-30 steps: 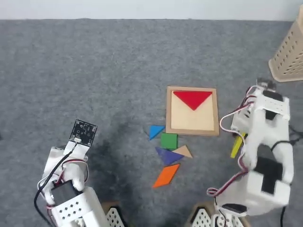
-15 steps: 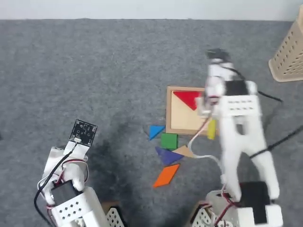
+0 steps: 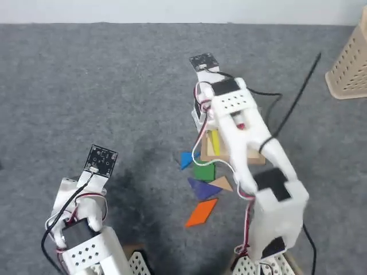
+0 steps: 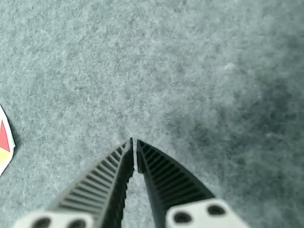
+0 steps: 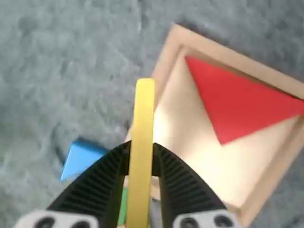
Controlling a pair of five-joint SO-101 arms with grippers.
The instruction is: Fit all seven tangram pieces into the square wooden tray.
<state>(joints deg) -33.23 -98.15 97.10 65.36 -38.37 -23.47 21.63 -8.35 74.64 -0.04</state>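
Grey carpet covered the table. Nearest, the left gripper [image 4: 134, 142] sat pressed together over bare pile. Further out, the right gripper [image 5: 141, 148] pinched the yellow piece [image 5: 144, 107] on edge above the tray [image 5: 165, 61] rim, seemingly its near-left side. Doing this step well likely meant clearing the rim, tipping the piece flat, then seating it beside the red triangle [image 5: 237, 104] beyond.

You're looking at a grey, felt-like mat [image 3: 114, 86] spread across the whole scene. A pale strip [image 3: 172, 10] runs along its far edge, and a beige slotted basket [image 3: 350, 63] stands at the far right.
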